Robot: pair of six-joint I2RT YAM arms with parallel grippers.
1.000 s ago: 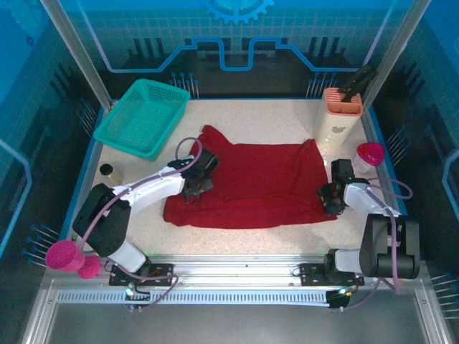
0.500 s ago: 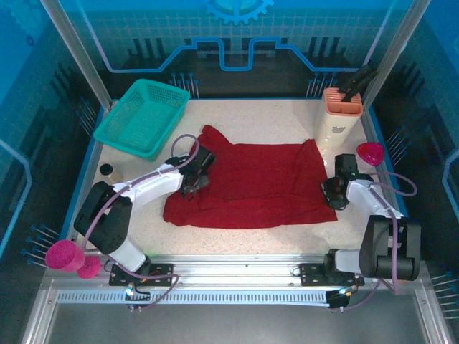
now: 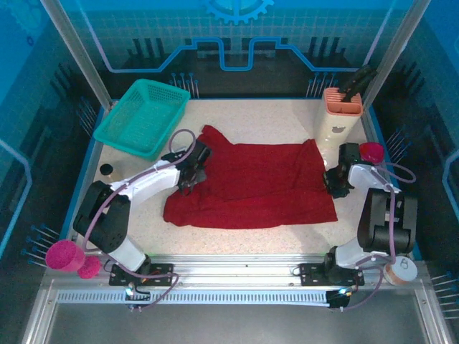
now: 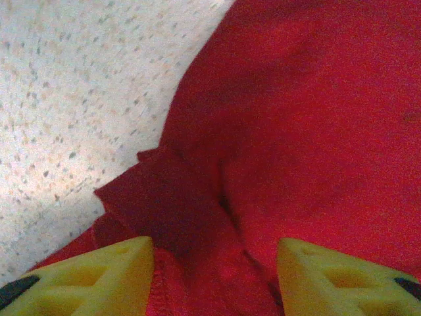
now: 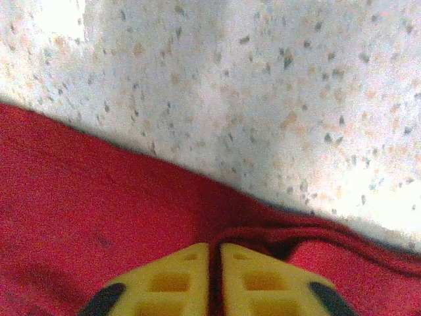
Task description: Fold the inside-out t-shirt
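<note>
The inside-out t-shirt, dark red, lies spread flat in the middle of the speckled table. My left gripper is low over its left edge, by the sleeve. In the left wrist view its yellow fingers stand wide apart, left gripper open, with a rumpled fold of the t-shirt lying between them. My right gripper sits at the shirt's right edge. In the right wrist view its two fingers are pressed almost together, right gripper shut on a thin hem of the t-shirt.
A teal basket stands at the back left. An orange-topped white holder and a white cup with a pink lid stand at the back right, close to my right arm. A small dark cup sits at the left edge.
My right gripper has moved farther back along the shirt's right edge and closed on the hem. My left gripper has shifted slightly back and left along the shirt's left edge.
</note>
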